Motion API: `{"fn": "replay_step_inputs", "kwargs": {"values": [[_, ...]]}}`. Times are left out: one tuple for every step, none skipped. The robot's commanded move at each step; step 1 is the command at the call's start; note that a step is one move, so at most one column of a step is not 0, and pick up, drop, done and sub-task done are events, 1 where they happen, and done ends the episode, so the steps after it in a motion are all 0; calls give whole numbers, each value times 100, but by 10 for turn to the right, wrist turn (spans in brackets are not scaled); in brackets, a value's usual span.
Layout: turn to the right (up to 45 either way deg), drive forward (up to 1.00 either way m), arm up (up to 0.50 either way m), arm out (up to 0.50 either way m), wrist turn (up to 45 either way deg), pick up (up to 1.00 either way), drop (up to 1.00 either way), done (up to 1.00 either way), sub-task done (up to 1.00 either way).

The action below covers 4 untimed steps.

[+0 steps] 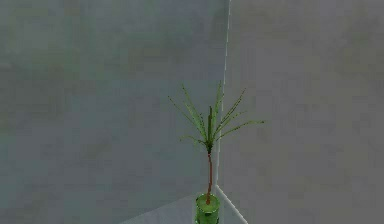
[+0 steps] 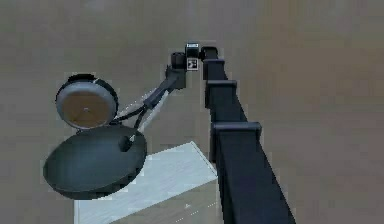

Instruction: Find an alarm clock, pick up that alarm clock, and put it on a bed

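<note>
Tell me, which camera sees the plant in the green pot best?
The forward view. The plant stands near the middle, thin leaves and stem above its green pot at the bottom edge, in a corner of grey walls. The arm side view faces the dark arm and a white block instead.

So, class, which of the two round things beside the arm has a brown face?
The upper, smaller one, grey-rimmed; the lower disc is larger and wholly dark.
</note>
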Motion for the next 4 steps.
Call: {"fn": "replay_step_inputs", "kwargs": {"values": [[0, 0, 0, -44, 0, 0, 0, 0, 0], [-450, 0, 0, 0, 0, 0, 0, 0, 0], [-300, 0, 0, 0, 0, 0, 0, 0, 0], [0, 100, 0, 0, 0, 0, 0, 0, 0]]}}
